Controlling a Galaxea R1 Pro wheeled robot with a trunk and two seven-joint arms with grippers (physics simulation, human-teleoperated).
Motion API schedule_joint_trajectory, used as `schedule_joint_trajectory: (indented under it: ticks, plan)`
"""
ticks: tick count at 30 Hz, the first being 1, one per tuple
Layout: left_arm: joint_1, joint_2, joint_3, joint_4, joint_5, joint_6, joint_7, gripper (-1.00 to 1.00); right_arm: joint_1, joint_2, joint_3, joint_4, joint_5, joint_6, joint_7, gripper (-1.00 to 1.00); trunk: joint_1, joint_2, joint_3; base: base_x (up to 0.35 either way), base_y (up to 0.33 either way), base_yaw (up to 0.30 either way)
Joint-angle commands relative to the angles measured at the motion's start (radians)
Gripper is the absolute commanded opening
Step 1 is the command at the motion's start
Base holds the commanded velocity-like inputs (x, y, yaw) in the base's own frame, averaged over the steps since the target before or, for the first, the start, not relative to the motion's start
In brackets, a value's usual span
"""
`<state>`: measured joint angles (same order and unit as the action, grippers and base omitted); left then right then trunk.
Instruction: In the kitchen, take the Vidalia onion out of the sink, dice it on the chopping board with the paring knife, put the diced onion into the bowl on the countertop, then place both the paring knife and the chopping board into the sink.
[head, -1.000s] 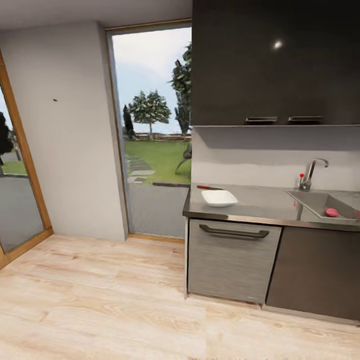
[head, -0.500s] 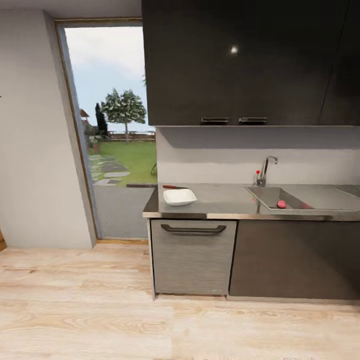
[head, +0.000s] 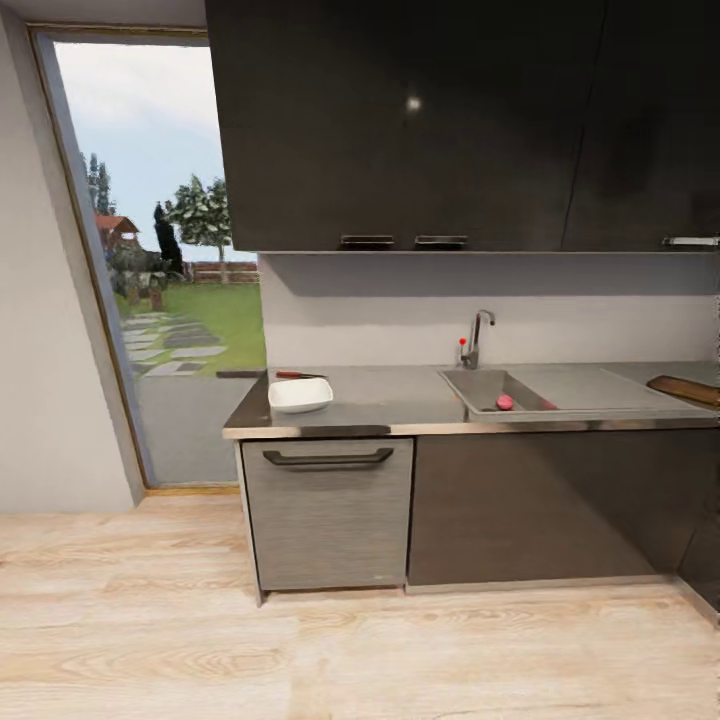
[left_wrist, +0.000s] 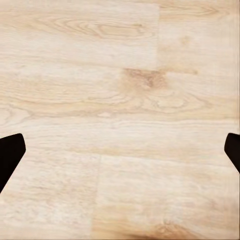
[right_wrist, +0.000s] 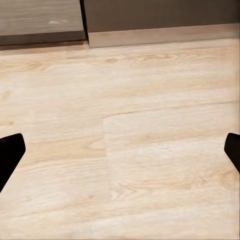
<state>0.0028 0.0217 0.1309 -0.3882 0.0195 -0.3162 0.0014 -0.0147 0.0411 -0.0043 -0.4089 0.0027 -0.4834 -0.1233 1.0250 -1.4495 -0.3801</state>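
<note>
Kitchen surface (head: 400, 400) ahead across the floor | sink (head: 480, 390) right of centre, Vidalia onion (head: 505, 402) inside | bowl (head: 300, 395) at left end | left fingers (left_wrist: 7, 157) and right fingers (right_wrist: 9, 152) spread wide, empty, floorward; nearer arm unclear.

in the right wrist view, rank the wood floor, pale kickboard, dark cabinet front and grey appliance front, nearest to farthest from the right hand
1. wood floor: directly ahead of the open right hand, between its fingertips.
2. pale kickboard: where the floor ends, at the cabinet's foot.
3. dark cabinet front: above the kickboard.
The grey appliance front sits beside the dark front; those two are too close to call.
</note>
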Motion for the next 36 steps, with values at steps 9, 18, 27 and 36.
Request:
schedule_joint_trajectory:
  ticks: [9,18,27,36]
  plan:
    - [0.000,0.000,0.001,-0.001,0.002,-0.001,0.000,1.00,-0.001,0.001,0.000,0.001,0.001,-0.003,-0.003,1.00,0.000,-0.001,-0.001,0.000,-0.106,-0.002]
    - [0.000,0.000,0.001,-0.001,0.003,-0.001,0.000,1.00,-0.001,0.000,0.000,0.001,0.002,-0.003,-0.003,1.00,0.000,-0.001,-0.001,0.000,-0.003,-0.027]
    - [0.000,0.000,0.001,-0.001,0.003,-0.001,0.000,1.00,-0.001,0.001,0.000,0.002,0.002,-0.003,-0.003,1.00,0.000,-0.001,-0.001,0.000,0.000,-0.235]
    - [0.000,0.000,0.001,-0.001,0.003,-0.001,0.000,1.00,0.000,0.001,0.000,0.002,0.002,-0.003,-0.003,1.00,0.000,-0.001,-0.001,0.000,0.000,-0.278]
